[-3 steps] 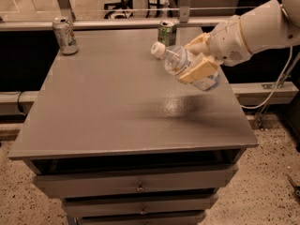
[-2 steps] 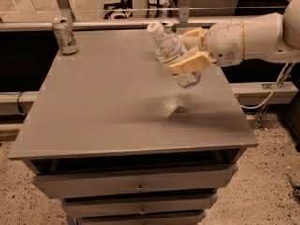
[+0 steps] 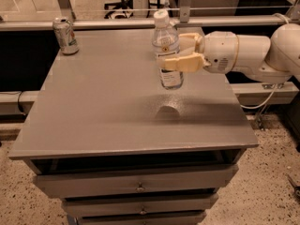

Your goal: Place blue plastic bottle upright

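Note:
The blue plastic bottle (image 3: 166, 50) is clear with a white cap and a pale label. It hangs upright in the air over the middle-right of the grey table (image 3: 93, 111), its base a little above its shadow on the top. My gripper (image 3: 176, 50) comes in from the right on a white arm and is shut on the bottle's middle, one cream finger (image 3: 183, 62) in front of it and one behind.
A silver drink can (image 3: 65, 35) stands at the table's far left corner. A rail runs behind the table. Drawers sit under the top at the front. The floor lies to the right.
The bottle has swung from tilted with its cap to the left to upright. The gripper has moved left and turned level, still holding it above the table.

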